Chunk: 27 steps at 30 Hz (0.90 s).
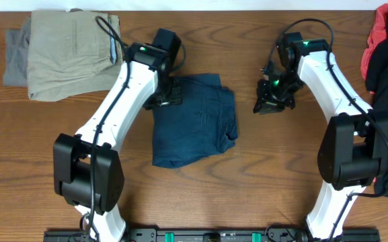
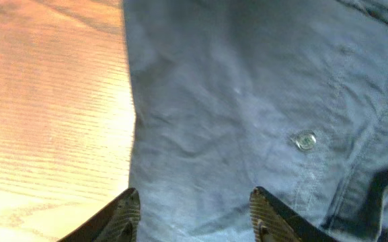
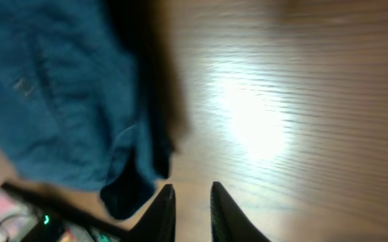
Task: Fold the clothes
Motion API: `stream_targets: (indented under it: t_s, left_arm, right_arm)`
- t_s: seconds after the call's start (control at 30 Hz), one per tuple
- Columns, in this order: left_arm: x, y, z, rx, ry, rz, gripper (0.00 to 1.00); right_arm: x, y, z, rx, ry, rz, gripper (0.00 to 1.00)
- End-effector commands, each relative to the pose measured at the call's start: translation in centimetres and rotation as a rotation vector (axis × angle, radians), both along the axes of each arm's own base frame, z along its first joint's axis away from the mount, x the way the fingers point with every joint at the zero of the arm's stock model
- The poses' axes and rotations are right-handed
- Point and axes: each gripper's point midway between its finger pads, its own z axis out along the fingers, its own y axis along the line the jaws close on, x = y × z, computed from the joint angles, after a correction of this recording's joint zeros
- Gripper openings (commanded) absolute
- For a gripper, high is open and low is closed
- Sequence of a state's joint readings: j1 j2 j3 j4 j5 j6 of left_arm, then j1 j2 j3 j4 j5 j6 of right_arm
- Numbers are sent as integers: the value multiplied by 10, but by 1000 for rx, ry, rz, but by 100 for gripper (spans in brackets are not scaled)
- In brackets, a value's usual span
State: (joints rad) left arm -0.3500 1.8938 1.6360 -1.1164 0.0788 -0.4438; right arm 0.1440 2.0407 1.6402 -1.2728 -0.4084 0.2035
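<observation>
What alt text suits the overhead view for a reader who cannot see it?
Folded navy shorts lie centred on a wooden table, the left gripper at their upper left edge, the right gripper to their right. Khaki clothes sit top left; dark and red clothes at the right edge.

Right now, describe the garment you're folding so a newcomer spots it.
On the table, look centre, between the arms. The navy blue shorts lie alone, the only blue piece; the khaki pile sits top left, the red-and-black heap far right.
</observation>
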Motion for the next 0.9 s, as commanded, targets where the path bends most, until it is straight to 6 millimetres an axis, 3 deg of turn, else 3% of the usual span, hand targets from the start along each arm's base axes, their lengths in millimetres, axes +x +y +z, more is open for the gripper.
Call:
stream_targets:
  t_s: [0.0, 0.2, 0.43, 0.57, 0.67, 0.77, 0.87]
  left_arm:
    - [-13, 1, -8, -11, 28, -7, 45]
    - [-25, -3, -41, -40, 65, -12, 26]
    - [-40, 2, -69, -36, 102, -10, 23]
    - [-48, 6, -79, -23, 123, -8, 23]
    - [-51, 21, -87, 50, 118, -2, 23]
    - [-55, 34, -90, 123, 123, 0, 14]
    - [-57, 36, -83, 122, 125, 3, 6]
  right_arm:
    - [-10, 40, 16, 163, -53, 159, 11]
    - [-30, 86, 6, 205, -67, 307, 12]
    - [-61, 111, -20, 203, -36, 397, 17]
    - [-77, 95, -48, 103, 23, 372, 15]
    - [-83, 63, -71, -90, 70, 282, 1]
    - [-82, 46, -76, -182, 80, 244, 1]
    - [-77, 44, -67, -187, 68, 235, 1]
